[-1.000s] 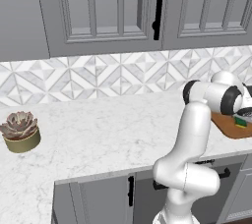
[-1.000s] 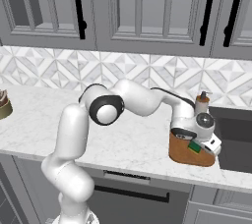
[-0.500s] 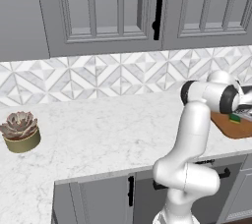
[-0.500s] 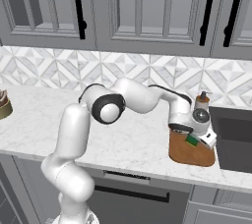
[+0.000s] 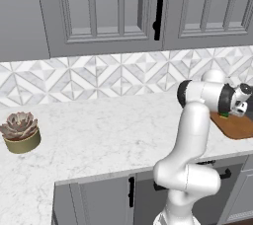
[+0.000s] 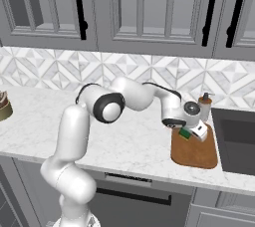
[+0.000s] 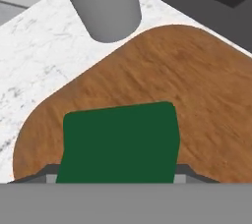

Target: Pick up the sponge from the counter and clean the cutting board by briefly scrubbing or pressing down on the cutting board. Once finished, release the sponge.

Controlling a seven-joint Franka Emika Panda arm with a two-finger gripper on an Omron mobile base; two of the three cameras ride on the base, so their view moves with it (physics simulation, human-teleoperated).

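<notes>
I see the cutting board [image 7: 197,100] as streaky, matt wood — the counter [image 7: 44,56] as polished-looking marble; the sponge [image 7: 118,142] has a flat, matt green face.

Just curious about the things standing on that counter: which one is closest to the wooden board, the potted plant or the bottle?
The soap bottle, standing at the cutting board's far edge by the sink; the potted succulent sits far off at the counter's other end.

We list: cutting board [image 5: 236,127] cut by the left base view's right edge; sponge [image 7: 118,142] lower part hidden; grey soap bottle [image 7: 101,2] top cropped.
</notes>
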